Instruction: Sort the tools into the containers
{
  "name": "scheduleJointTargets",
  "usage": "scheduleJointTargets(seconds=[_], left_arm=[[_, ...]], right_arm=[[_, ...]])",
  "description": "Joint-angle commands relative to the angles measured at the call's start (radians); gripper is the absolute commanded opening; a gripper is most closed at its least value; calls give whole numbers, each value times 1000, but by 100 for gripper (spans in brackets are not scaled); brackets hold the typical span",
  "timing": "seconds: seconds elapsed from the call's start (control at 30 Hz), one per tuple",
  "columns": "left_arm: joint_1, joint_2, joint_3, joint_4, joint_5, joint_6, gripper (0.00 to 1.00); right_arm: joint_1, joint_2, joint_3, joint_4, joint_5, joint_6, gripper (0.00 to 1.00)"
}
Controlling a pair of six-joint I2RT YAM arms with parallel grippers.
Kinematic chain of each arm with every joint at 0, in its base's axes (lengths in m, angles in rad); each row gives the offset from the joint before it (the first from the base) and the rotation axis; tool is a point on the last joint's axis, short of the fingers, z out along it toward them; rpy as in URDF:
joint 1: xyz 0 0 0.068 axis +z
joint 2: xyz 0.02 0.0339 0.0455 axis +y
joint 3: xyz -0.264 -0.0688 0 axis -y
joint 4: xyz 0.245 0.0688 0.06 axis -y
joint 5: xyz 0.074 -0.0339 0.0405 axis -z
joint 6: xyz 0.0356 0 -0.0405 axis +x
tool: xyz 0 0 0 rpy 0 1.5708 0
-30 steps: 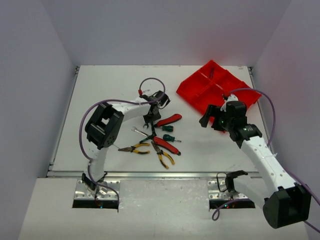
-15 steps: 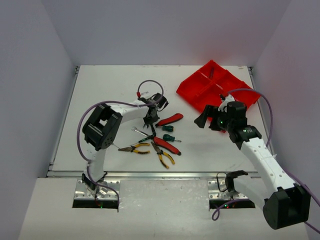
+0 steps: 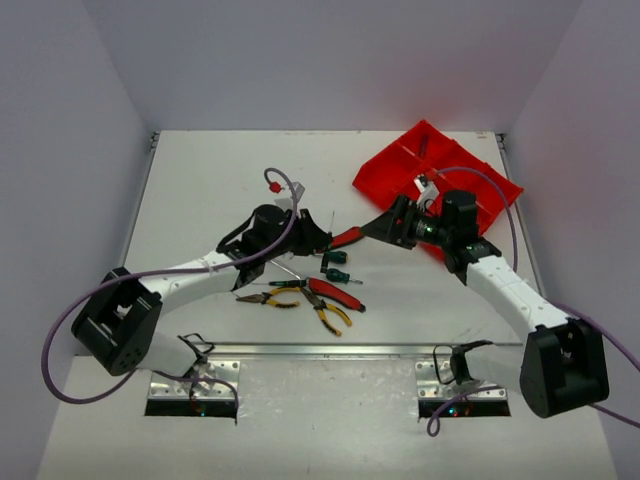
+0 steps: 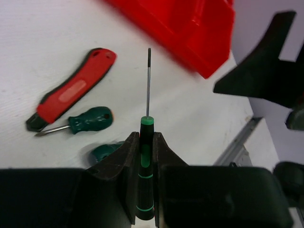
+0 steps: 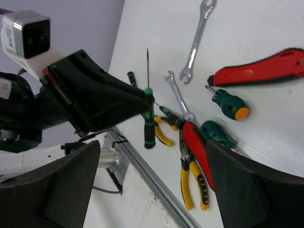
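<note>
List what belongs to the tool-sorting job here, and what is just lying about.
Job: red divided tray; black-and-green precision screwdriver, clamped in the left pincer; red-handled cutter; two green stubby screwdrivers; two silver wrenches; yellow-handled pliers; a second red-handled cutter.
Lying about: purple cables; metal rail.

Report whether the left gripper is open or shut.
Shut. The left gripper clamps the screwdriver by its handle, shaft sticking out.
</note>
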Motion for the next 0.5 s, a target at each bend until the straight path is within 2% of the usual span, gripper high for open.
scheduleJointTargets(seconds=[0.0,0.2,0.27,0.33,0.43,0.47], left_arm=[[-7,-38,-82,386,283,23,0],[-9,-29,-119,549,385,-21,0],[-10,-27,-122,571,396,-26,0],[-10,-23,-119,578,402,-28,0],[-10,-1,-107,582,410,-31,0],[-10,5,-104,582,412,-31,0]], right_arm=[[65,46,95,118,-10,63,87],[114,99,80,185,31,115,79],[127,114,75,211,27,132,72],[141,127,73,231,28,132,63],[165,138,65,279,24,138,39],[168,139,62,293,22,140,24]])
